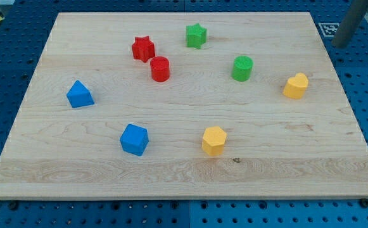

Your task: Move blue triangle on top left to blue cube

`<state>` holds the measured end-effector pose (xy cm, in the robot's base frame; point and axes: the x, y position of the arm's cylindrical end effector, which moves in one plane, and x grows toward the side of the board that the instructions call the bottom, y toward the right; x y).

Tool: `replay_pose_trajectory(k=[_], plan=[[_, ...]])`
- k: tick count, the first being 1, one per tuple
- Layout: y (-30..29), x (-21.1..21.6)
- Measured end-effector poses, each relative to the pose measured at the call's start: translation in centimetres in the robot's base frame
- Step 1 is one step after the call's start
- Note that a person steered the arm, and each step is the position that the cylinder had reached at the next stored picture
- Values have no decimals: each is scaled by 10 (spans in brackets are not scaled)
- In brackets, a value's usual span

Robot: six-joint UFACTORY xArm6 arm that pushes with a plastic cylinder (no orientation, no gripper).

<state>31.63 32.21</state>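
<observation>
- Pale wooden board (184,171) resting on a blue perforated table (367,82).
- Grey rod (350,22) entering at the view's top right, off the board; my tip (342,45) touching no block, holding nothing.
- Blue cube (134,139) far toward the view's lower left of the tip.
- Blue triangle (80,94) farther left still, well apart from the cube.
- Yellow block (296,85) nearest the tip.

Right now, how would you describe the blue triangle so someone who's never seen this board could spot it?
Start at the wooden board and go to its left edge in the view, about halfway up. The blue triangle sits there alone. The only other blue piece, the blue cube, lies lower right of it and is boxy, not peaked.
</observation>
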Motion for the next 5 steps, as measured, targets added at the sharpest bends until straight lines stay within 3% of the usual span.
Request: replay_pose_trajectory(k=[3, 5], plan=[[-13, 62], [-68, 120]])
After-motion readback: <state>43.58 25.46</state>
